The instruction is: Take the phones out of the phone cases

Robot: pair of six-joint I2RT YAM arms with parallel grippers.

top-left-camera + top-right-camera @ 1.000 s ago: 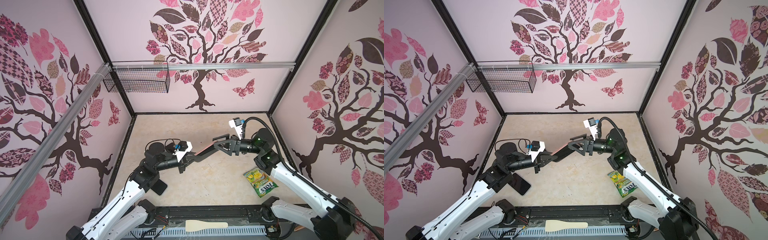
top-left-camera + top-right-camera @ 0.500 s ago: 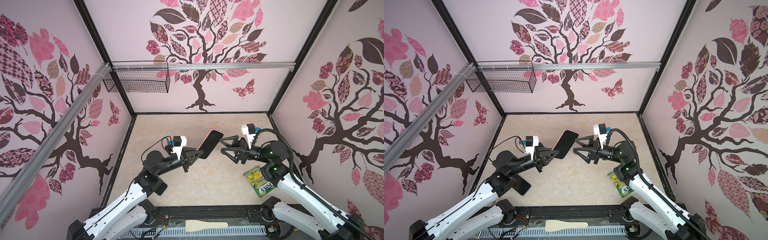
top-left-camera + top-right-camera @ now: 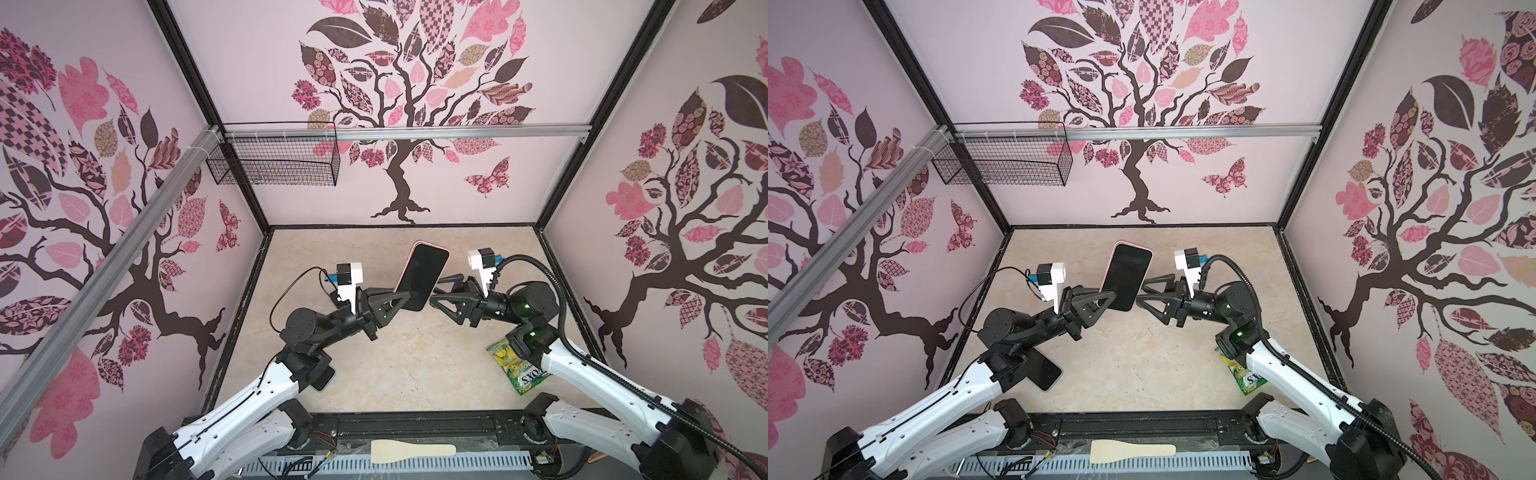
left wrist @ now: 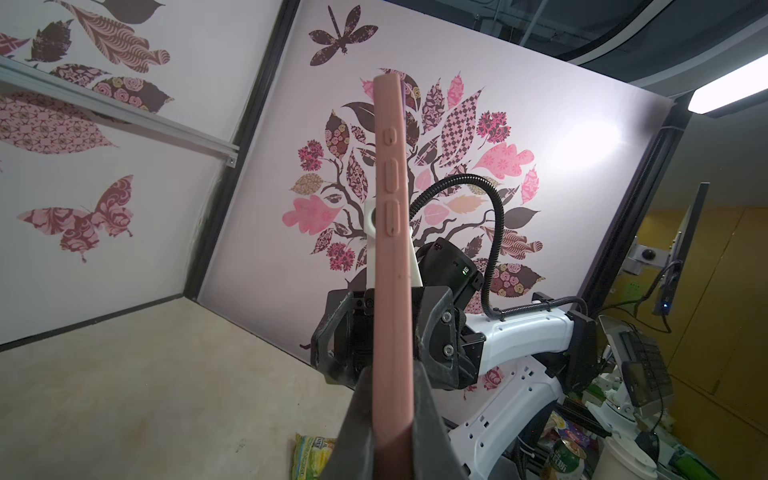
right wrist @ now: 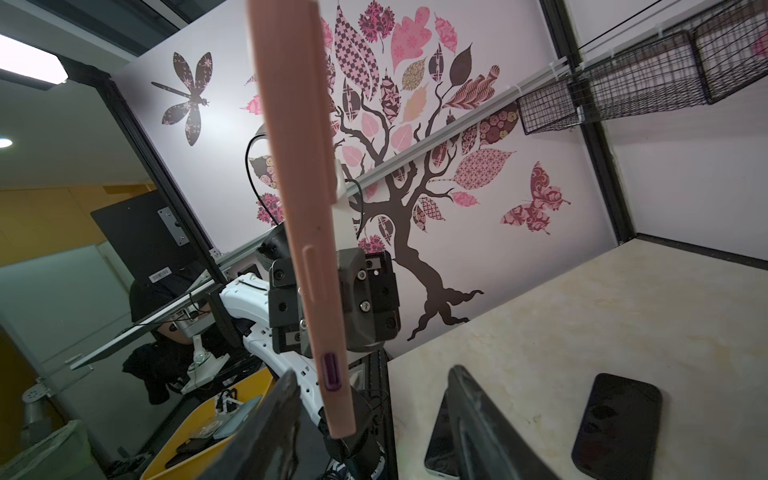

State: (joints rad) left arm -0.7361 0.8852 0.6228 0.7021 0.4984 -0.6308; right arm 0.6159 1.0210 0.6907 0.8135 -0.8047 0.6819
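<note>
- Phone case (image 3: 430, 244): pale pink and matte, with raised side buttons; it wraps a phone (image 3: 422, 276) whose dark screen shows in both top views.
- Position: I see it held aloft over the table (image 3: 399, 365), near the middle, standing almost upright.
- My left pincer (image 3: 405, 299) is clamped on the phone case at its lower end.
- My right pincer (image 3: 434, 290) has its jaws apart, straddling the case's opposite edge; I cannot confirm contact.

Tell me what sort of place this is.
Likely a robot test cell in a lab: left arm and right arm work between tree-decal walls, a wire basket hangs in a corner, and a monitor stands outside.
</note>
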